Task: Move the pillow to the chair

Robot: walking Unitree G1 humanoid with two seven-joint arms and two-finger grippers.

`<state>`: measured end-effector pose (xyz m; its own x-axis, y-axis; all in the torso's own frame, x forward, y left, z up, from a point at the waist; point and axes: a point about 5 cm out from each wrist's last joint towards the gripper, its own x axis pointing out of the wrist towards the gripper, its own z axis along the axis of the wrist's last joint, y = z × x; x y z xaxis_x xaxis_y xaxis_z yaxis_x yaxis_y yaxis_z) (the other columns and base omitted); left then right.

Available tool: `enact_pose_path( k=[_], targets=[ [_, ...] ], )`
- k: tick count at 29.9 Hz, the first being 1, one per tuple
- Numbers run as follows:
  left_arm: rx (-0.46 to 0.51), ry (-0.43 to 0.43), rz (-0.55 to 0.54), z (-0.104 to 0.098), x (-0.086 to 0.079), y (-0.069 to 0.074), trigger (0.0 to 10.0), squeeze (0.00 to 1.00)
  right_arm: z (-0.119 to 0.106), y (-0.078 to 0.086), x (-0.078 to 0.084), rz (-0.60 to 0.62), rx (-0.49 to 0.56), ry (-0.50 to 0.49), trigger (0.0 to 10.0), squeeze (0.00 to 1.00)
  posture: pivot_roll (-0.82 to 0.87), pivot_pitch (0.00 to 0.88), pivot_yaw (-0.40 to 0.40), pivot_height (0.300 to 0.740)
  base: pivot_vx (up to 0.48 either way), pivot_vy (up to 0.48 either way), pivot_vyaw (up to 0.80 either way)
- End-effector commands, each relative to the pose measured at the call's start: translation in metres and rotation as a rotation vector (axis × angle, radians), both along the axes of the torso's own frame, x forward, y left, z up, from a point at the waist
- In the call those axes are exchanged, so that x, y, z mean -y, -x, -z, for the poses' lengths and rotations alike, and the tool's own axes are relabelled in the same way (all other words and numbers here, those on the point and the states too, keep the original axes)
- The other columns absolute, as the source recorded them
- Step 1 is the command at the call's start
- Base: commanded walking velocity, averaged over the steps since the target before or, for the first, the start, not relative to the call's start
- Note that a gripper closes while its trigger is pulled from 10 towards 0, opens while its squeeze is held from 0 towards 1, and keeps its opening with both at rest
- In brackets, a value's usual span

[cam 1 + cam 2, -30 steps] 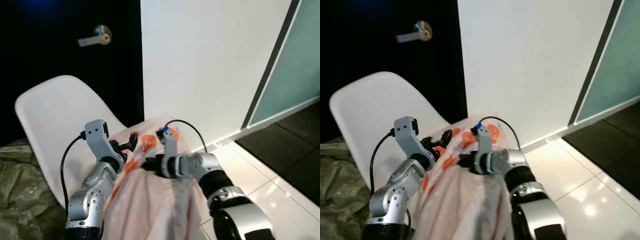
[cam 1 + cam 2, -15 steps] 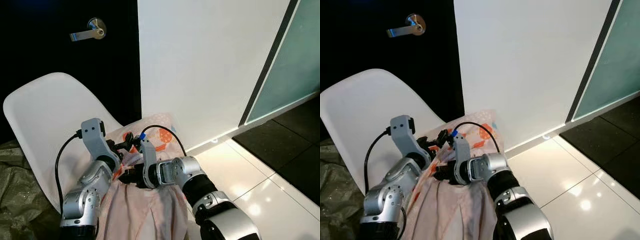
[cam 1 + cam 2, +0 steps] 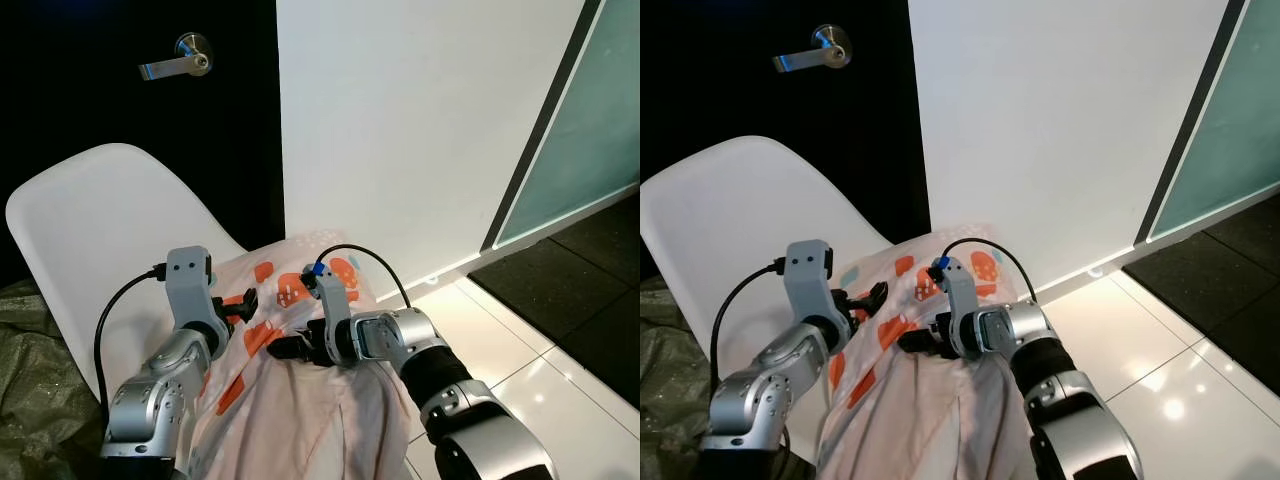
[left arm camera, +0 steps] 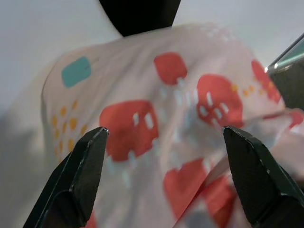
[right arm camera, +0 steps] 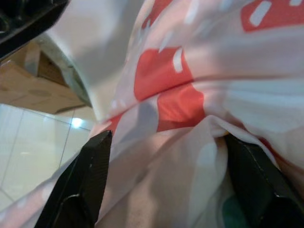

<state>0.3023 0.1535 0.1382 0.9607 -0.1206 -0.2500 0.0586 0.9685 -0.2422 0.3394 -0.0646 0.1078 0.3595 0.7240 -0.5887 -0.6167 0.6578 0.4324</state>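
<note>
The pillow, pale pink with red and orange prints, lies over the front of the white shell chair, its top end on the seat and its lower part hanging toward me. My left gripper sits at the pillow's left edge, open; in the left wrist view its fingers spread wide with the printed cloth beyond them. My right gripper rests on the pillow's middle, open. In the right wrist view, folds of the cloth bulge between its spread fingers.
A dark door with a silver lever handle stands behind the chair. To the right are a white wall and a frosted glass panel. Crumpled green sheeting lies at left. Glossy white floor tiles spread at right.
The pillow's top end now lies flatter and further onto the seat. My left gripper has moved lower at the pillow's left edge. The right gripper has shifted right along the cloth.
</note>
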Motion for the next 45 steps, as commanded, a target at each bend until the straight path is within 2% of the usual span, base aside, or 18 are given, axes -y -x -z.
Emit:
enact_pose_path(
  k=[1, 4, 7, 8, 12, 15, 16, 17, 22, 25, 28, 29, 32, 34, 37, 39, 44, 45],
  targets=[
    [-0.017, -0.031, -0.001, 0.002, -0.002, 0.003, 10.0, 0.0, 0.005, 0.003, 0.002, -0.011, -0.014, 0.028, 10.0, 1.0, -0.16, 0.028, -0.036, 0.571, 0.0, 0.0, 0.0],
    [-0.046, -0.032, 0.027, 0.004, -0.001, 0.006, 10.0, 0.0, 0.001, 0.006, 0.035, -0.054, -0.009, 0.069, 10.0, 1.0, -0.18, 0.028, -0.036, 0.571, 0.0, 0.0, 0.0],
    [-0.051, 0.013, 0.029, 0.003, 0.0, 0.006, 10.0, 0.0, 0.001, 0.01, 0.041, -0.07, -0.017, 0.075, 10.0, 1.0, -0.18, 0.028, -0.035, 0.571, 0.0, 0.0, 0.0],
    [-0.051, 0.013, 0.029, 0.003, 0.0, 0.006, 10.0, 0.0, 0.001, 0.01, 0.041, -0.07, -0.017, 0.075, 10.0, 1.0, -0.18, 0.028, -0.035, 0.571, 0.0, 0.0, 0.0],
    [-0.107, 0.11, 0.053, 0.006, 0.001, 0.009, 10.0, 0.0, 0.001, 0.011, 0.043, -0.067, -0.012, 0.083, 10.0, 1.0, -0.18, 0.025, -0.036, 0.571, 0.0, 0.0, 0.0],
    [-0.227, 0.234, 0.008, 0.022, -0.011, 0.021, 10.0, 0.0, -0.007, 0.006, 0.041, -0.074, 0.063, 0.069, 10.0, 1.0, -0.18, 0.026, -0.033, 0.571, 0.0, 0.0, 0.0],
    [-0.227, 0.234, 0.008, 0.022, -0.011, 0.021, 10.0, 0.0, -0.007, 0.006, 0.041, -0.074, 0.063, 0.069, 10.0, 1.0, -0.18, 0.026, -0.033, 0.571, 0.0, 0.0, 0.0],
    [-0.261, 0.284, -0.008, 0.026, -0.014, 0.027, 10.0, 0.0, -0.011, 0.008, 0.037, -0.108, 0.087, 0.049, 10.0, 1.0, -0.18, 0.025, -0.031, 0.571, 0.0, 0.0, 0.0],
    [-0.29, 0.339, -0.027, 0.03, -0.018, 0.034, 10.0, 0.0, -0.016, 0.012, 0.032, -0.167, 0.113, 0.023, 10.0, 1.0, -0.18, 0.025, -0.031, 0.571, 0.0, 0.0, 0.0],
    [-0.308, 0.46, -0.1, 0.034, -0.032, 0.043, 10.0, 0.0, -0.021, 0.017, 0.03, -0.211, 0.131, 0.012, 10.0, 1.0, -0.17, 0.028, -0.027, 0.571, 0.0, 0.0, 0.0],
    [-0.308, 0.46, -0.1, 0.034, -0.032, 0.043, 10.0, 0.0, -0.021, 0.017, 0.03, -0.211, 0.131, 0.012, 10.0, 1.0, -0.17, 0.028, -0.027, 0.571, 0.0, 0.0, 0.0],
    [-0.345, 0.519, -0.135, 0.043, -0.04, 0.05, 10.0, 0.0, -0.022, 0.016, 0.03, -0.207, 0.138, 0.013, 10.0, 1.0, -0.17, 0.029, -0.022, 0.571, 0.0, 0.0, 0.0],
    [-0.345, 0.519, -0.135, 0.043, -0.04, 0.05, 10.0, 0.0, -0.022, 0.016, 0.03, -0.207, 0.138, 0.013, 10.0, 1.0, -0.17, 0.029, -0.022, 0.571, 0.0, 0.0, 0.0],
    [-0.402, 0.539, -0.168, 0.054, -0.046, 0.058, 10.0, 0.0, -0.023, 0.015, 0.029, -0.201, 0.144, 0.013, 10.0, 1.0, -0.17, 0.029, -0.023, 0.571, 0.0, 0.0, 0.0],
    [-0.431, 0.543, -0.188, 0.059, -0.048, 0.061, 10.0, 0.0, -0.023, 0.015, 0.029, -0.2, 0.147, 0.013, 10.0, 1.0, -0.17, 0.03, -0.022, 0.571, 0.0, 0.0, 0.0],
    [-0.464, 0.598, -0.225, 0.068, -0.049, 0.066, 10.0, 0.0, -0.023, 0.015, 0.028, -0.202, 0.15, 0.019, 10.0, 1.0, -0.17, 0.027, -0.025, 0.571, 0.0, 0.0, 0.0],
    [-0.472, 0.69, -0.233, 0.071, -0.044, 0.066, 10.0, 0.0, -0.022, 0.016, 0.026, -0.208, 0.157, 0.035, 10.0, 1.0, -0.17, 0.026, -0.027, 0.571, 0.0, 0.0, 0.0],
    [-0.478, 0.732, -0.221, 0.072, -0.041, 0.066, 10.0, 0.0, -0.023, 0.015, 0.026, -0.204, 0.161, 0.044, 10.0, 0.67, -0.17, 0.025, -0.027, 0.571, 0.0, 0.0, 0.0]
  ],
)
